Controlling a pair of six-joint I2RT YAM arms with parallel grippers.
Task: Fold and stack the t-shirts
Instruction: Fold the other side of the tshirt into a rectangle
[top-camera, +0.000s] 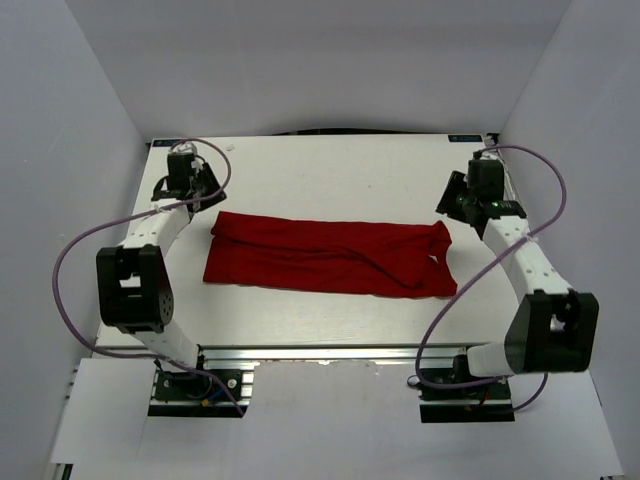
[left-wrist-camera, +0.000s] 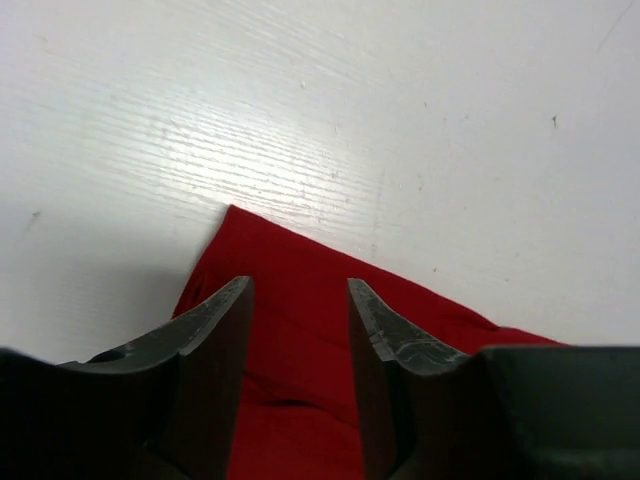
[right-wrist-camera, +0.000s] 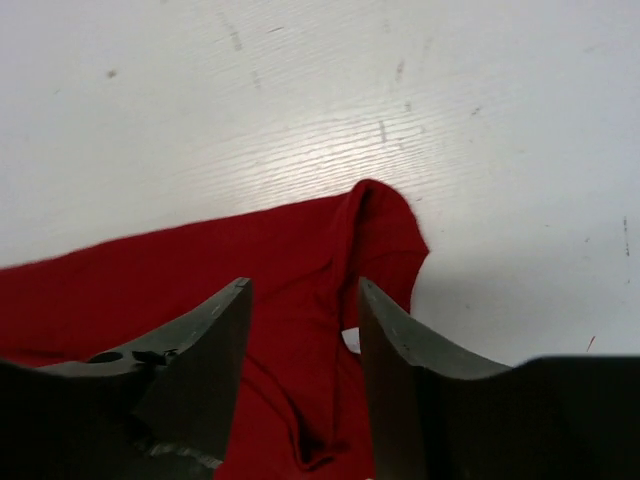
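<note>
From above, the red t-shirt lies folded into a long band across the white counter — left tool at its ten o'clock corner, right tool at two o'clock; plain white walls box it in. Left wrist view: jaws parted, holding nothing, over a folded corner. Right wrist view: likewise parted and empty above the rounded end. The cloth looks soft, light, limp — pinch end corners through all layers.

Right pincer parted, red t-shirt corner beneath, white table beyond
</note>
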